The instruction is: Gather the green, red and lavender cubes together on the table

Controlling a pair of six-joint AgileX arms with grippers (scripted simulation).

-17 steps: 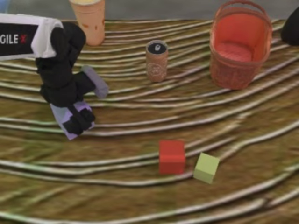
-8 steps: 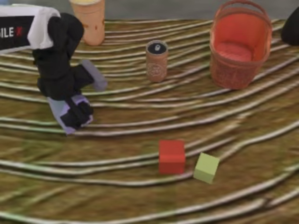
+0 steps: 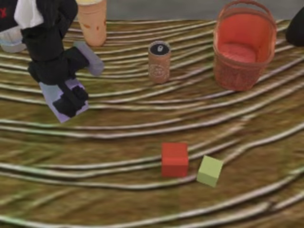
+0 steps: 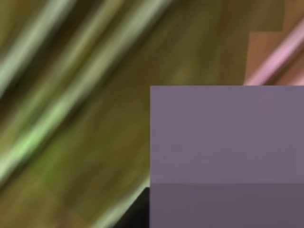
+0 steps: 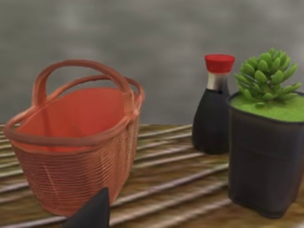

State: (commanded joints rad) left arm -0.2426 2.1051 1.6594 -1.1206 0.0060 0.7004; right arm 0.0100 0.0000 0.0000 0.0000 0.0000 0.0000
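Top view first, at its far left: the left pincer [image 3: 71, 100] points down from the black AgileX arm and is clamped on the lavender cube [image 3: 59, 97], its dark fingers [image 3: 75, 95] pressed over the cube's upper face while pale purple shows on both sides of them; whether the cube touches the bench [image 3: 142, 199] or is lifted off it cannot be told. A grey-purple block-shaped part of the arm juts out just right of the pincer's wrist. Behind the pincer, toward the bench's back edge, stands an orange cup [image 3: 92, 21]. To the pincer's right and a little farther back is a brown patterned can [image 3: 159, 61], upright with its top showing. Well apart from the pincer, toward the near edge and to its right, the red cube [image 3: 174, 159] rests on the bench, and the green cube [image 3: 210, 170] lies just beside it on the side away from the pincer, a narrow gap between them. Far right and back sits a red woven basket [image 3: 243, 45]. The left wrist view is filled on one side by the lavender cube's flat faces above the streaked bench. The right arm is parked out of the top view; I cannot tell whether the right pincer is open or closed; its wrist view shows the basket, a dark sauce bottle [image 5: 213, 107] and a potted succulent [image 5: 266, 142]
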